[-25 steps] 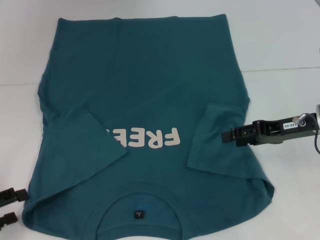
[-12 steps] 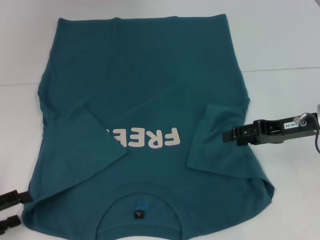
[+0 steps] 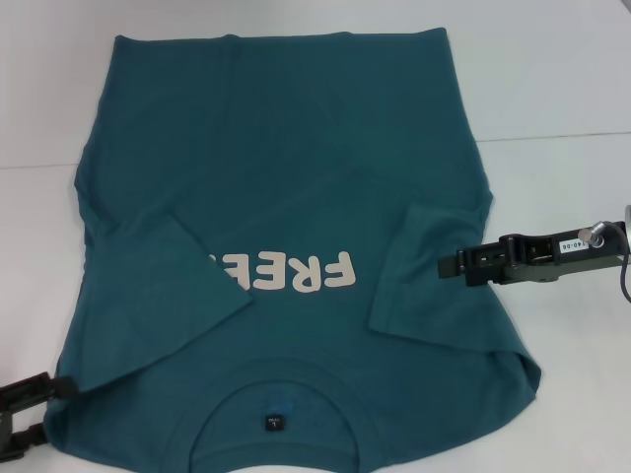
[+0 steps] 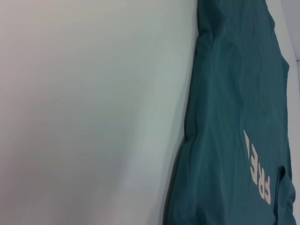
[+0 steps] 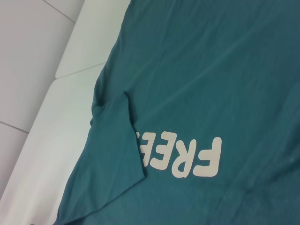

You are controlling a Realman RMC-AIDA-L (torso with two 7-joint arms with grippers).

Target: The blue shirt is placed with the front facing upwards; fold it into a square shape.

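Note:
The blue shirt lies flat on the white table with its cream "FREE" print facing up and the collar with its dark neck label nearest me. Both sleeves are folded inward: one covers the end of the print, the other lies beside its start. My left gripper is open at the shirt's near left corner, with the cloth edge at its fingertips. My right gripper hovers over the right folded sleeve. The wrist views show the shirt and no fingers.
White table surrounds the shirt, with wide bare strips to the left and right. A seam in the table surface runs across above mid-height. A cable hangs from the right arm at the frame's edge.
My left gripper has edged in toward the shirt's near left corner and its fingers now reach the cloth edge. The right arm has barely moved, and the shirt lies the same.

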